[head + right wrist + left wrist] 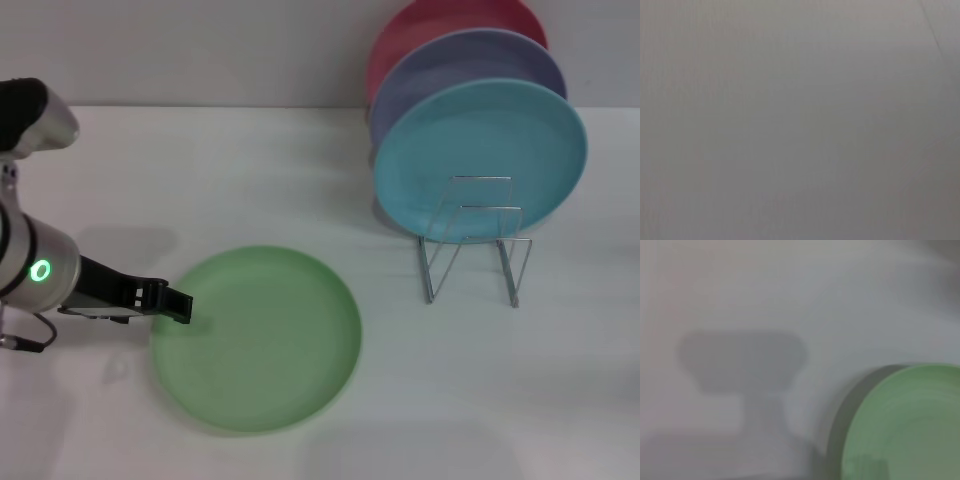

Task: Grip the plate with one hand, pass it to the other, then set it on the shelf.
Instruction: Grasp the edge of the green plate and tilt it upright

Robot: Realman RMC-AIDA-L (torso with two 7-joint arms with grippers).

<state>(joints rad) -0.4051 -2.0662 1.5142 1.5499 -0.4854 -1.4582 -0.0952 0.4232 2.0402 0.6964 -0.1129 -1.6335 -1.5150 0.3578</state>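
The light green plate (258, 338) lies flat on the white table, front and centre in the head view. Part of its rim also shows in the left wrist view (905, 425). My left gripper (180, 305) is low at the plate's left rim, just above its edge. The silver wire shelf (428, 280) stands to the right of the plate, and its front loops are free. My right gripper shows in no view; the right wrist view holds only a blank grey surface.
A turquoise plate (480, 155), a lavender plate (470, 75) and a pink plate (440, 25) stand upright in the back of the shelf. The white table (250, 170) runs back to a grey wall.
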